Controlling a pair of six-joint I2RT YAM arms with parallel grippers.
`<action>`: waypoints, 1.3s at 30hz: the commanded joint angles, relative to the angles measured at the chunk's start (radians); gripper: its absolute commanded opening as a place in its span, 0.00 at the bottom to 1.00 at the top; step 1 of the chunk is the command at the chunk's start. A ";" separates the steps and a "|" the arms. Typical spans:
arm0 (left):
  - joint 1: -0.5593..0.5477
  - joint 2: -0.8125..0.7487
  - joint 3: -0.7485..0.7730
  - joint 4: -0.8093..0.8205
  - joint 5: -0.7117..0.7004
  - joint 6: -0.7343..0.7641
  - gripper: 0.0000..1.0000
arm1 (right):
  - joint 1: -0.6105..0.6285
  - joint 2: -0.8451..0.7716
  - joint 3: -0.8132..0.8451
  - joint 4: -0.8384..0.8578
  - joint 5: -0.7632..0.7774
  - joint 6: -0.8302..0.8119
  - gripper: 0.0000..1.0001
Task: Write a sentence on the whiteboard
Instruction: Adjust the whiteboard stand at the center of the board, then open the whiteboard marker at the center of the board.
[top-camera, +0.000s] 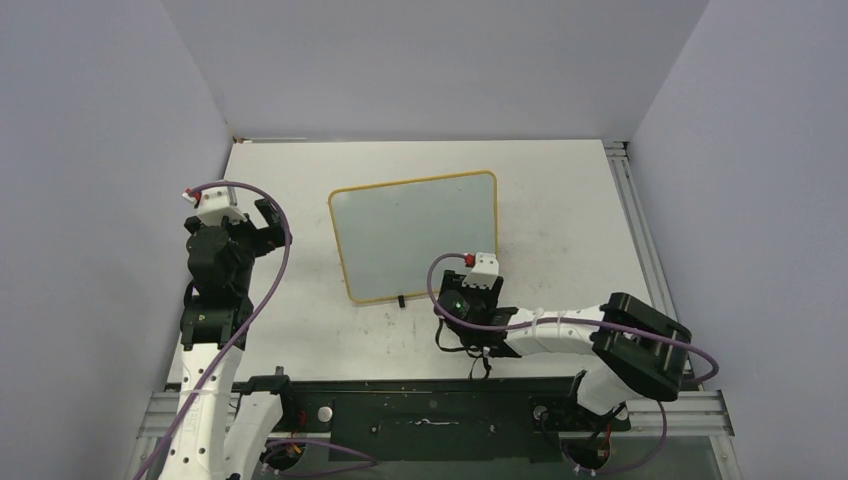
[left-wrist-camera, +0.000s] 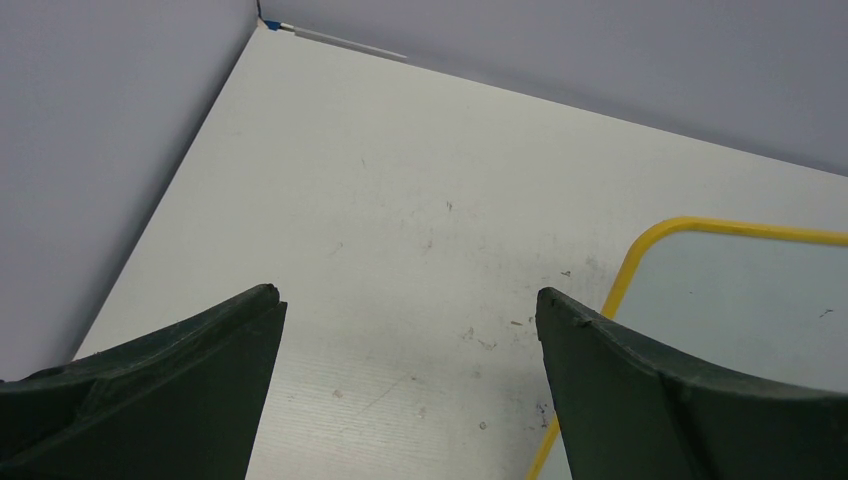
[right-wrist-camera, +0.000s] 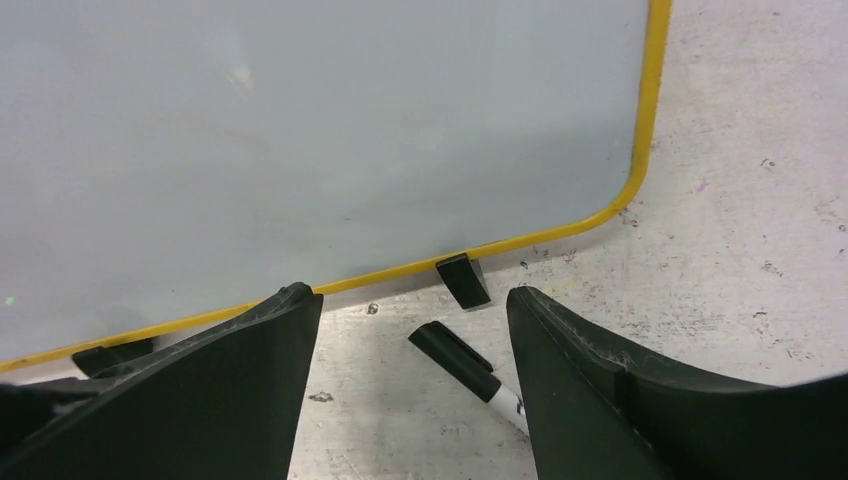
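Top external, whiteboard (top-camera: 415, 235) long axis crosswise

- No text can be read anywhere.
- The whiteboard (top-camera: 415, 235) shows a plain, unmarked surface.
- The marker (right-wrist-camera: 470, 366) has a dark print on its white barrel, too small to read.

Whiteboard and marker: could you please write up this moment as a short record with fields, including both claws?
whiteboard: lying on the table, yellow frame, surface blank, no sentence visible
marker: lying on the table just off the board's near edge, close to a black clip foot, black end towards the board
right claw: open, straddling the marker, not gripping it
left claw: open, holding nothing, over the table left of the board
task status: writing not yet done
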 joint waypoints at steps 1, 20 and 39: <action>0.005 0.002 0.009 0.026 0.011 -0.005 0.96 | 0.008 -0.121 -0.038 -0.053 0.000 0.018 0.71; -0.012 0.025 -0.007 0.055 0.100 0.025 0.96 | -0.318 -0.467 -0.115 -0.362 -0.753 -0.360 0.73; -0.045 0.050 -0.005 0.056 0.165 0.035 0.96 | -0.342 -0.341 -0.170 -0.313 -0.846 -0.331 0.54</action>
